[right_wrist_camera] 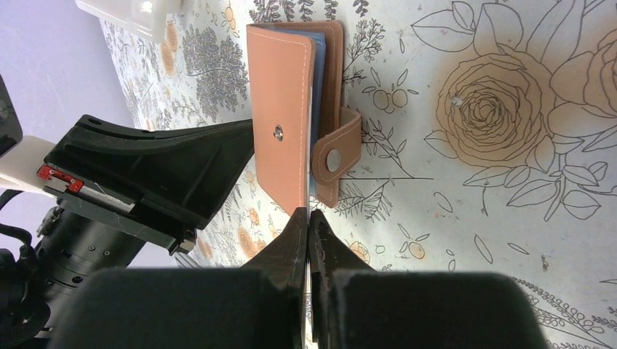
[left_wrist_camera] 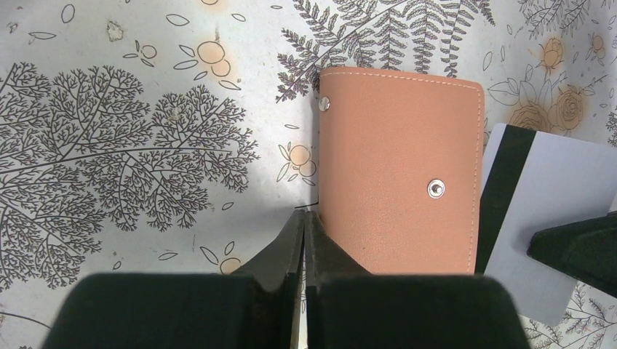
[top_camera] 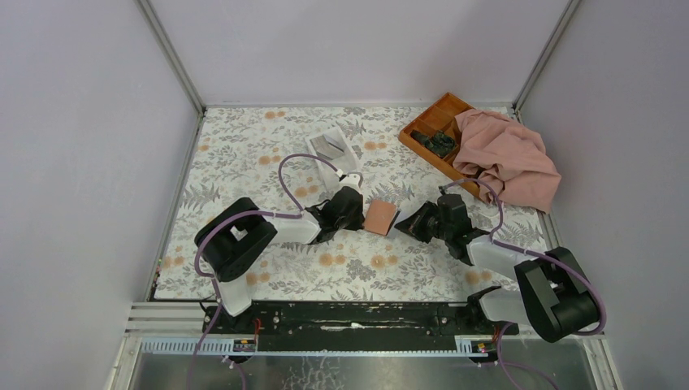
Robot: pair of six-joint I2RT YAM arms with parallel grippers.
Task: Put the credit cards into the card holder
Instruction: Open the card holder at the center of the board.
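**As both arms meet at the card holder (top_camera: 379, 218)**

Where the floral table cover (top_camera: 244, 154) reaches its middle, the tan card holder lies flat. The left gripper (top_camera: 357, 215) is at its 9 o'clock and the right gripper (top_camera: 404, 223) at its 3 o'clock.

In the left wrist view, the left jaws are closed with nothing visible between them. Their tip touches the lower left edge of the holder. A silver snap stud (left_wrist_camera: 436, 189) sits on the holder's front cover.

At 3 o'clock of the holder in that view, a pale credit card (left_wrist_camera: 553, 196) with a black stripe lies tilted. One long edge meets the holder's side. A dark finger of the right gripper covers part of its right edge, and the right jaws are closed on this card.

The right wrist view shows the holder slightly parted, with its strap tab (right_wrist_camera: 338, 156) unfastened and hanging free. A blue card face (right_wrist_camera: 316, 87) shows between the two covers. Whether this is the gripped card cannot be told.

In the top view, a white box (top_camera: 329, 148) lies at 11 o'clock of the holder. An orange compartment tray (top_camera: 445, 107) lies at 1 o'clock, partly under a pink cloth (top_camera: 508, 158).
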